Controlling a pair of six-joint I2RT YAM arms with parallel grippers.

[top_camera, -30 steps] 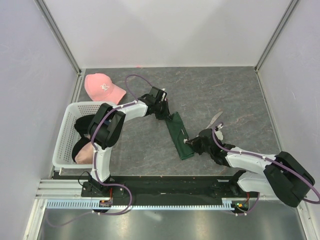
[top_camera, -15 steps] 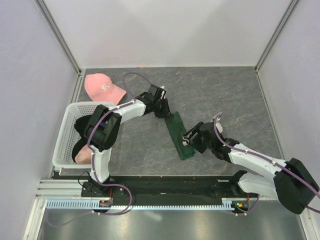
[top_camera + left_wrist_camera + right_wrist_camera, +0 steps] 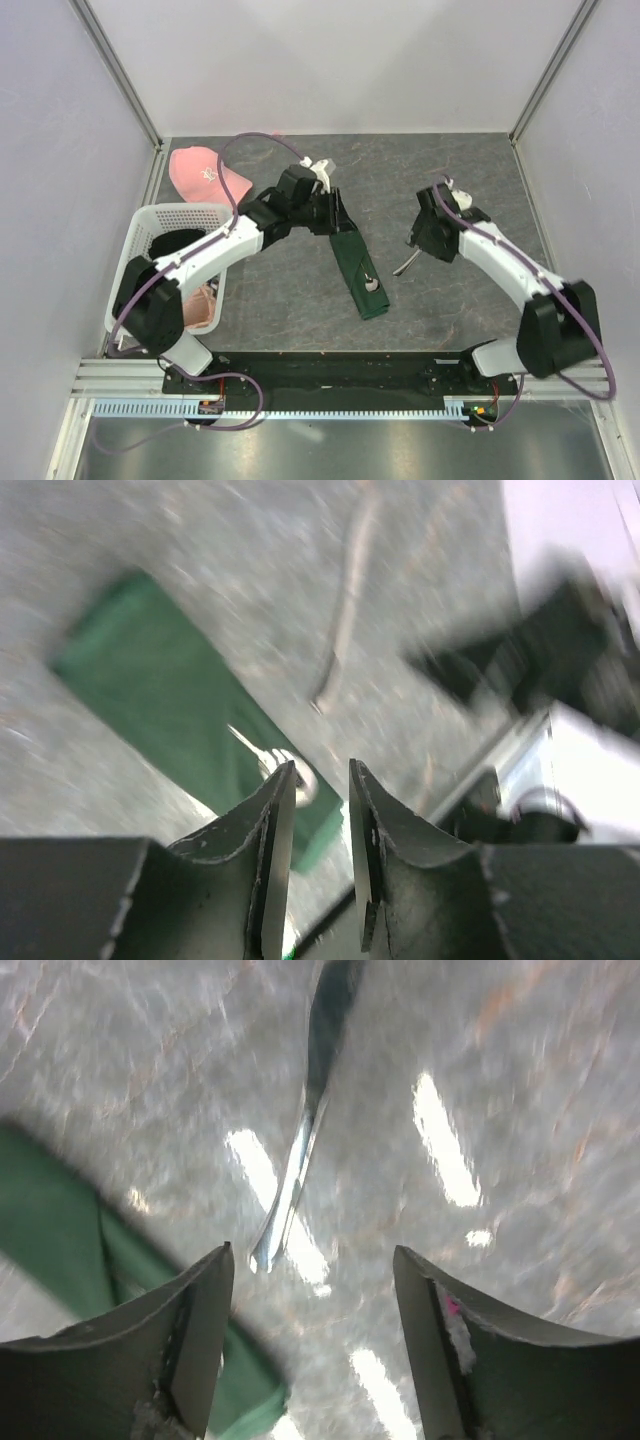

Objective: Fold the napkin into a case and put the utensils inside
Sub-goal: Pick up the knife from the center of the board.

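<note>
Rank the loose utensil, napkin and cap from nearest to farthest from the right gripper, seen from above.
1. Loose utensil, on the table right by the right gripper.
2. Napkin, mid-table, toward the left arm.
3. Cap, far back left.

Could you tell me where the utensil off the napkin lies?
In the top view, that utensil lies on the table, right of the napkin, beside the right gripper.

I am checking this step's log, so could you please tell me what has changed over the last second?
The right gripper let go of the spoon at the near end of the case, opened wide and swung away rightward, over the second utensil. The left gripper opened slightly and lifted off the case's far end. The case, second utensil, pink cap and basket stayed put.
</note>
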